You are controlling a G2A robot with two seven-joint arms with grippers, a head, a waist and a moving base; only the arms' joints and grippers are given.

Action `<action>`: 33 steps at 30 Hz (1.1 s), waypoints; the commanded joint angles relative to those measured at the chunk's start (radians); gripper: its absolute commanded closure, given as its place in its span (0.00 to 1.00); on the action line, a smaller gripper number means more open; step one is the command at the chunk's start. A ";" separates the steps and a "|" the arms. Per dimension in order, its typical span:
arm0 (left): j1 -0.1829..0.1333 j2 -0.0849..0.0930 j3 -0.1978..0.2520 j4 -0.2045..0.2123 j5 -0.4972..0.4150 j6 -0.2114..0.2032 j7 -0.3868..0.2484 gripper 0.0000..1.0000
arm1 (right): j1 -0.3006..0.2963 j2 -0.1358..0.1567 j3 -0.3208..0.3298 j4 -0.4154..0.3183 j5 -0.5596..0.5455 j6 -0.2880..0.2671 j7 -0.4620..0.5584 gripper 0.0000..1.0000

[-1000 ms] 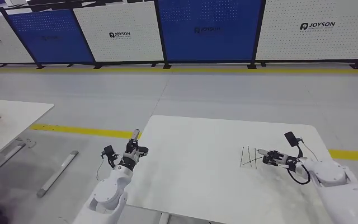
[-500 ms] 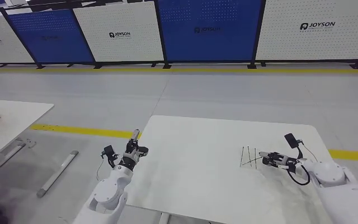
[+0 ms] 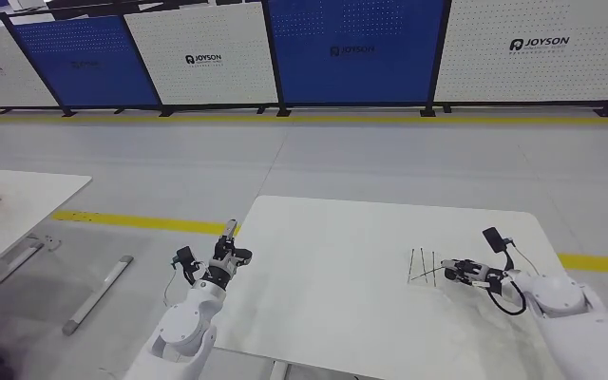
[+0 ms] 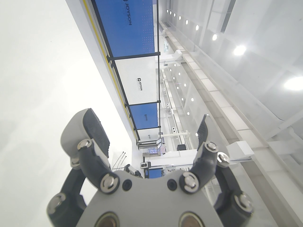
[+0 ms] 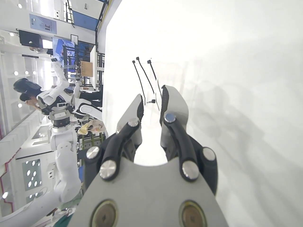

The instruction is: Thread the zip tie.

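Several thin black zip ties (image 3: 423, 266) lie side by side on the white table (image 3: 332, 285), toward its right side. My right gripper (image 3: 445, 267) sits low just to their right. In the right wrist view this gripper (image 5: 152, 95) is open by a narrow gap, and the ties (image 5: 145, 75) stretch away from its tips. One tie's small square head (image 5: 153, 101) lies between the fingertips, unclamped. My left gripper (image 3: 231, 236) stands at the table's left edge, wide open (image 4: 149, 124) and holding nothing, with the ties (image 4: 120, 158) far off.
The table carries nothing but the ties. Grey floor with a yellow line (image 3: 142, 222) runs behind it, then blue and white pegboard panels (image 3: 351, 52). Another white table's corner (image 3: 38, 195) is at the far left.
My right gripper has crept slightly toward the table's near edge beside the ties. The left arm has not moved.
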 commanded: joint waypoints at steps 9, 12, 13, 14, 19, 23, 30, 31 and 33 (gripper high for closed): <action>0.000 0.000 0.000 0.000 0.000 0.000 0.000 0.00 | 0.009 -0.001 -0.003 0.005 -0.002 0.008 0.004 0.83; 0.000 0.000 0.000 0.000 0.000 0.000 0.000 0.00 | 0.016 -0.003 -0.008 0.014 -0.001 0.011 0.008 0.83; 0.000 0.000 0.000 0.000 0.000 0.000 0.000 0.00 | 0.019 -0.004 -0.010 0.018 -0.002 0.012 0.008 0.83; 0.000 0.000 0.000 0.000 0.000 0.000 0.000 0.00 | 0.021 -0.005 -0.012 0.020 -0.002 0.013 0.010 0.85; 0.000 0.000 0.000 0.000 0.000 0.000 0.000 0.00 | 0.031 -0.010 -0.021 0.036 -0.002 0.013 0.009 0.84; 0.000 0.000 0.000 0.000 0.000 0.000 0.000 0.00 | 0.037 -0.012 -0.025 0.044 -0.003 0.011 0.008 0.85; 0.000 0.000 0.000 0.000 0.000 0.000 0.000 0.00 | 0.041 -0.013 -0.025 0.055 0.002 0.004 0.006 0.89; 0.000 0.000 0.000 0.000 0.000 0.000 0.000 0.00 | 0.042 -0.014 -0.025 0.056 0.003 0.003 0.007 0.92; 0.000 0.000 0.000 0.000 0.000 0.000 0.000 0.00 | 0.042 -0.014 -0.025 0.058 0.006 -0.001 0.010 0.96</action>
